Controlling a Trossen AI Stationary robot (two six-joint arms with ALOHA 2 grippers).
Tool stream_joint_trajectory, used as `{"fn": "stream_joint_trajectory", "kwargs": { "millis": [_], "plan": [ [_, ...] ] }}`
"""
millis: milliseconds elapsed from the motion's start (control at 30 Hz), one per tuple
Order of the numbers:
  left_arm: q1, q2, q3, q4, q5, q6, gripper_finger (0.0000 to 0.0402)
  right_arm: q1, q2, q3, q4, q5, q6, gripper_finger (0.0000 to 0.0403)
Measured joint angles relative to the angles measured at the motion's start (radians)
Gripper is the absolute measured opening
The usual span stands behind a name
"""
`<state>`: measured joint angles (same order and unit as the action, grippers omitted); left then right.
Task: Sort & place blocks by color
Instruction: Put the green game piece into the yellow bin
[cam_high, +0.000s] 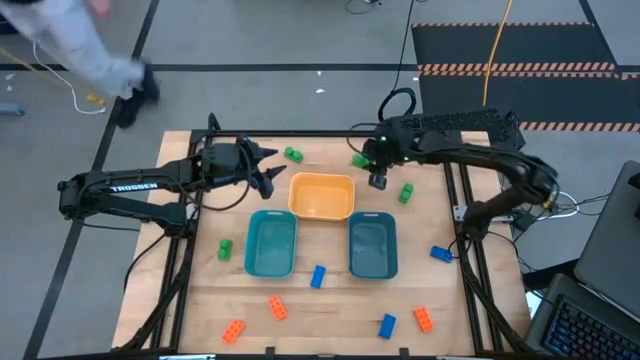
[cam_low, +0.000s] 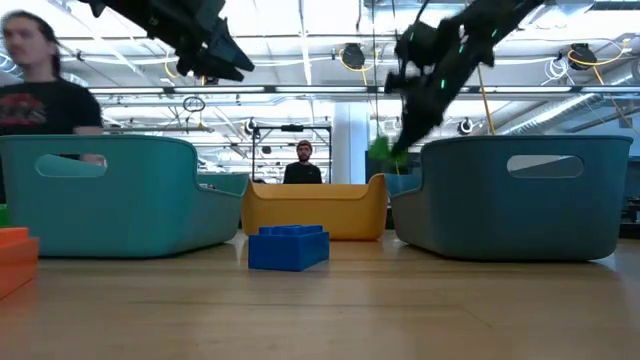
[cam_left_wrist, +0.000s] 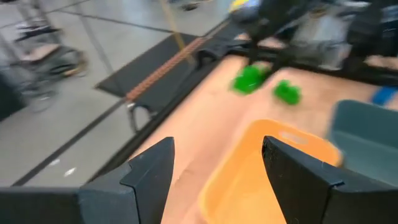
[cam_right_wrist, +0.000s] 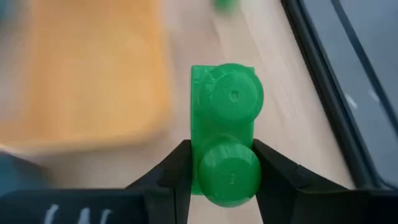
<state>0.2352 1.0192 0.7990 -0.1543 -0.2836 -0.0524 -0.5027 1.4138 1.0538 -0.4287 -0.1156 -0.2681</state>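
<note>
My right gripper (cam_right_wrist: 224, 163) is shut on a green two-stud brick (cam_right_wrist: 225, 127) and hovers just right of the yellow-orange bin (cam_high: 322, 195), over the table's far part (cam_high: 372, 170). The low view shows that brick (cam_low: 380, 150) up in the air. My left gripper (cam_left_wrist: 214, 168) is open at the bin's far left corner (cam_high: 266, 172), touching nothing. Loose bricks lie flat on the table: green (cam_high: 293, 154), (cam_high: 406, 193), (cam_high: 225, 249); blue (cam_high: 318, 276), (cam_high: 441, 254), (cam_high: 387, 324); orange (cam_high: 277, 308), (cam_high: 233, 331), (cam_high: 423, 318). My right gripper pinches the green brick between its two fingers, at the end with one stud (cam_right_wrist: 227, 171), one finger (cam_right_wrist: 177, 168) on each long side. The fingers point down from above. The brick is lifted clear of the table, its studs facing up toward the wrist.
Two teal bins (cam_high: 271, 243), (cam_high: 373, 245) stand side by side nearer than the yellow-orange bin. A person walks past the table's far left corner (cam_high: 80, 50); another stands behind the table (cam_low: 303, 165). Bare wood lies along the near edge between the bricks.
</note>
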Motion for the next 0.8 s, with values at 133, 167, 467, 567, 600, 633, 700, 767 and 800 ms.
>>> {"fn": "stream_joint_trajectory", "kwargs": {
  "millis": [133, 167, 467, 567, 600, 633, 700, 767, 800],
  "plan": [
    [0.0, 0.01, -0.001, 0.001, -0.015, -0.009, 0.0243, 0.124, -0.063, 0.0, 0.047, -0.005, 0.066, 0.012],
    [0.0, 0.009, -0.001, 0.007, -0.014, -0.008, 0.0243, 0.156, -0.063, 0.0, 0.063, 0.014, 0.075, 0.012],
    [-0.002, 0.008, -0.001, 0.105, 0.011, -0.033, 0.0243, 0.256, 0.073, 0.0, 0.14, 0.115, 0.139, 0.012],
    [-0.006, 0.008, 0.0, 0.131, 0.039, -0.039, 0.0243, 0.256, 0.106, 0.0, 0.157, 0.115, 0.175, 0.012],
    [-0.009, 0.008, -0.001, 0.133, 0.044, -0.038, 0.0243, 0.256, 0.113, 0.0, 0.158, 0.115, 0.184, 0.0121],
    [-0.01, 0.008, 0.0, 0.132, 0.047, -0.038, 0.0243, 0.257, 0.12, 0.0, 0.165, 0.115, 0.193, 0.0127],
    [-0.015, 0.008, 0.0, 0.132, 0.047, -0.038, 0.0243, 0.257, 0.122, 0.0, 0.17, 0.115, 0.218, 0.0151],
    [-0.018, 0.008, 0.0, 0.132, 0.047, -0.038, 0.0243, 0.257, 0.12, 0.0, 0.174, 0.117, 0.238, 0.0182],
    [-0.021, 0.008, 0.0, 0.132, 0.047, -0.038, 0.0243, 0.257, 0.119, 0.0, 0.175, 0.122, 0.248, 0.0197]
  ]
}}
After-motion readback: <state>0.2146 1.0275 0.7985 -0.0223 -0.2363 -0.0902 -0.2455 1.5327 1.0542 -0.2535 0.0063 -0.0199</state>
